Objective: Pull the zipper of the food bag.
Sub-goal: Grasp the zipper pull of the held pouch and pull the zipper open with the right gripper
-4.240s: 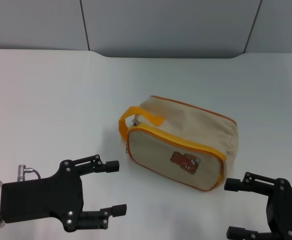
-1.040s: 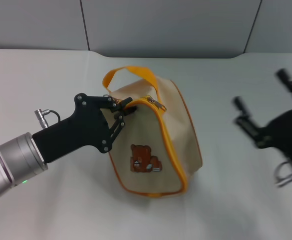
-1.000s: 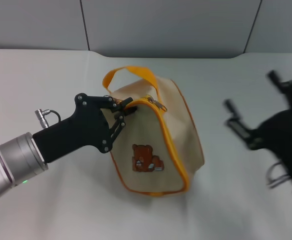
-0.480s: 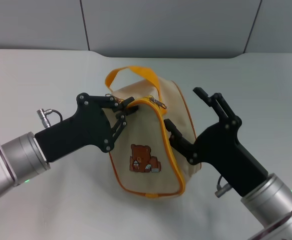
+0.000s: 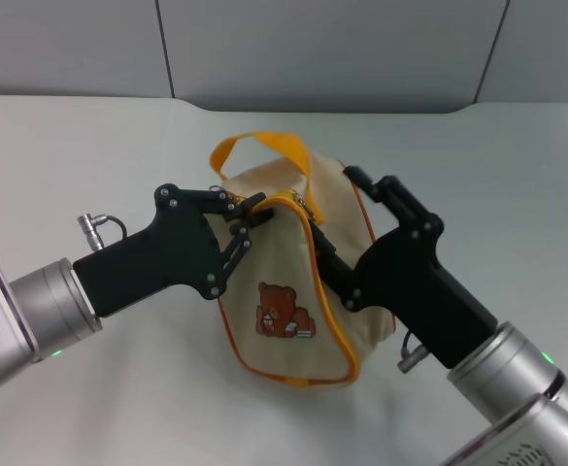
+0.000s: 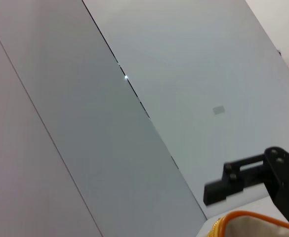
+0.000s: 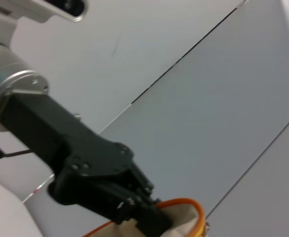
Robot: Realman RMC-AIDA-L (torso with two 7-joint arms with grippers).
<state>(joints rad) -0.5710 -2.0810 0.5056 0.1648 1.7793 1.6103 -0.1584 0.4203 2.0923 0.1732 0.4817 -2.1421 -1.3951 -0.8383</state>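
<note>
The beige food bag (image 5: 288,262) stands on end on the white table, its bear-printed panel facing me. Its orange loop handle (image 5: 260,146) sticks up at the top. The orange-yellow zipper (image 5: 326,316) edges that panel, with the small silver pull (image 5: 304,203) at the upper corner. My left gripper (image 5: 246,219) is shut on the bag's upper left corner, just left of the pull. My right gripper (image 5: 338,216) is open and straddles the bag's upper right edge, one finger by the back right edge and one on the side, just right of the zipper edge. The right wrist view shows the left gripper (image 7: 134,207) on the bag (image 7: 184,224).
The white table (image 5: 89,146) runs to a grey panelled wall (image 5: 322,49) at the back. The left wrist view looks at wall panels, with a black finger of the other arm (image 6: 243,180) and the bag's orange edge (image 6: 243,217) at its border.
My right arm has swung in from the right and its open gripper has closed in on the bag's top right edge. The left gripper keeps its hold; the bag shifted slightly.
</note>
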